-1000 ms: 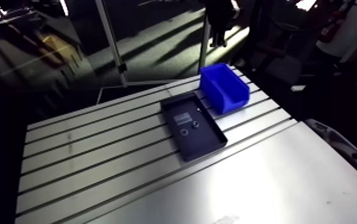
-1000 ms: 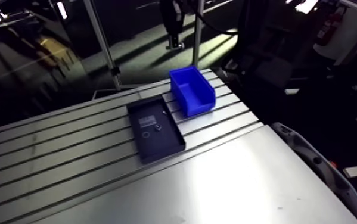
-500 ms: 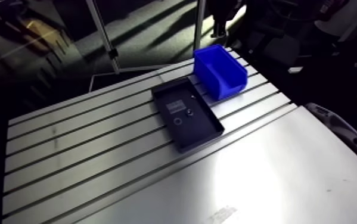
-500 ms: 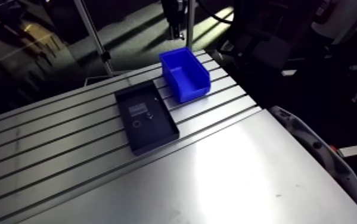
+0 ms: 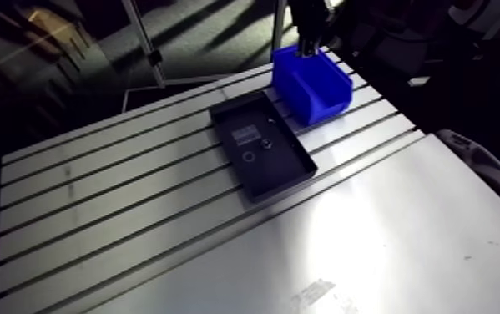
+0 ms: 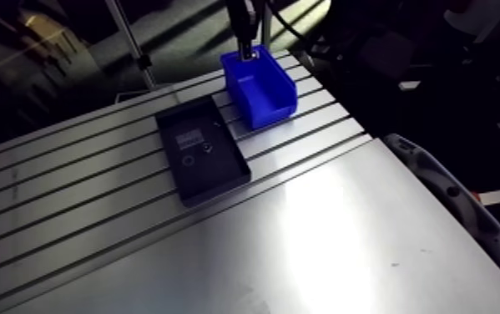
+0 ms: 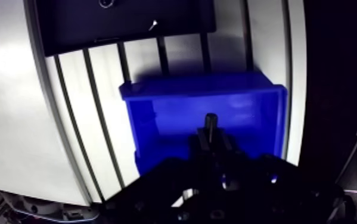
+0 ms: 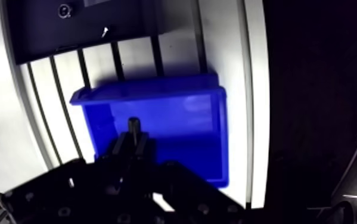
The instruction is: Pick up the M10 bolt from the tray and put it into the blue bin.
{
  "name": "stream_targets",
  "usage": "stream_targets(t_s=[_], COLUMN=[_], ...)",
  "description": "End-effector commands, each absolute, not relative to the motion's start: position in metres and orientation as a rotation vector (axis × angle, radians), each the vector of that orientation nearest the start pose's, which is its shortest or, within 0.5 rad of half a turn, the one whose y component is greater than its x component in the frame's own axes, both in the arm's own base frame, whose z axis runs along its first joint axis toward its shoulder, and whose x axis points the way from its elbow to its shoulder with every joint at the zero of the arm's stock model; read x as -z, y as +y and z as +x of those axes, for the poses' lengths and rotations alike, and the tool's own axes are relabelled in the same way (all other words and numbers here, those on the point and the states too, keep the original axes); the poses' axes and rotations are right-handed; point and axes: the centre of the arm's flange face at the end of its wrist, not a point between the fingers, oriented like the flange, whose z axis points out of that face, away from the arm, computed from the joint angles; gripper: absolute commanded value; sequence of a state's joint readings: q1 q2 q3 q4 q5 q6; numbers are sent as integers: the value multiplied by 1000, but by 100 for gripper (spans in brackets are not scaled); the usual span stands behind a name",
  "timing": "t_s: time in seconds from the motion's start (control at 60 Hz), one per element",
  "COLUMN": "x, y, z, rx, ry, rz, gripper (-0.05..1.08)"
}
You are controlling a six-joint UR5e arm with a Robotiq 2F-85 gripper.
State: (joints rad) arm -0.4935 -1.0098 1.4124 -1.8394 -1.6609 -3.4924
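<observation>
The blue bin [image 5: 318, 87] stands on the slotted table just beyond the black tray [image 5: 285, 172]. In the arm view my gripper [image 5: 307, 48] hangs over the bin's far end. The wrist view looks straight down into the bin [image 7: 204, 90], and a short dark bolt [image 7: 209, 124] sticks out between my fingers, above the bin's blue floor. My gripper [image 7: 210, 142] is shut on the bolt. The bin's inside shows nothing else.
In the tray lie a small ring [image 5: 249, 156], a small nut [image 5: 267, 147] and a pale label [image 5: 244, 134]. The table's edge runs close beside the bin [image 8: 258, 89]. A smooth metal sheet [image 5: 370, 242] covers the near part of the table.
The arm view has shifted with the arm. Against the bin, my gripper has come from beyond its far wall to over its far end.
</observation>
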Motion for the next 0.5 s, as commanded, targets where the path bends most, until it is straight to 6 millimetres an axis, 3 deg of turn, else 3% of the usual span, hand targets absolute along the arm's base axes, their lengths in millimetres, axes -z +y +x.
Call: stream_targets(t_s=[0.017, 0.5], x=[-244, -219], y=[209, 221], z=[-649, -649], rx=[153, 125], ry=[2279, 2286], rz=[-1949, -1907], gripper=[104, 104])
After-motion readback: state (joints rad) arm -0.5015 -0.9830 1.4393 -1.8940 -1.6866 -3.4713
